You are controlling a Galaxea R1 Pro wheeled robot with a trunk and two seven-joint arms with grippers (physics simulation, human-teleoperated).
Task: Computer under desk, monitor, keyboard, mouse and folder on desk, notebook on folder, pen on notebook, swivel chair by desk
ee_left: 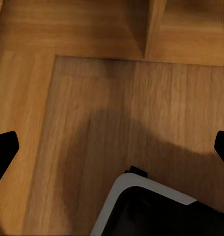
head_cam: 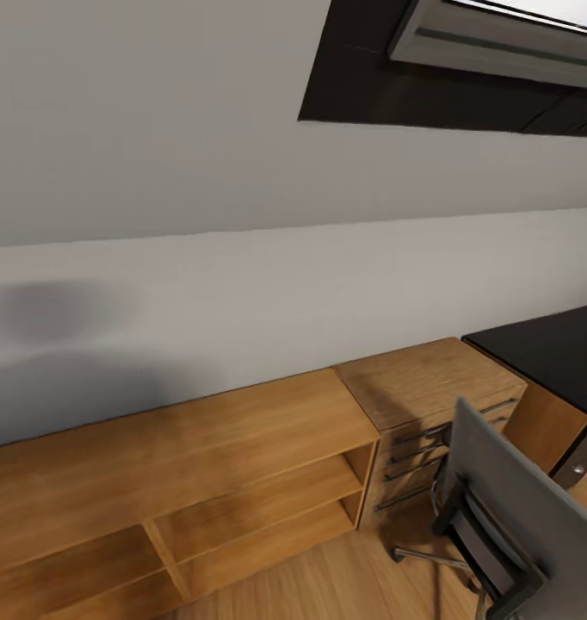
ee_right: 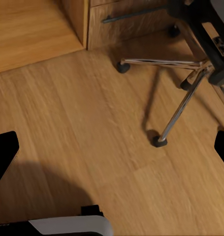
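Both pincers [ee_left: 112, 147] [ee_right: 112, 147] spread wide above wood floor [ee_right: 77, 123]; one swivel chair [head_cam: 509, 508], one desk [head_cam: 556, 344].

At seven o'clock in our head view we see a low wooden open shelf unit [head_cam: 182, 482] against the pale grey wall [head_cam: 242, 284]. Just beside it, toward four o'clock, stands a light wooden drawer cabinet [head_cam: 423, 387] with dark bar handles [head_cam: 414, 452]. At one o'clock a dark window recess [head_cam: 431, 86] holds a pale frame. The wooden floor [ee_right: 92, 132] spreads beneath, shadowed in places.
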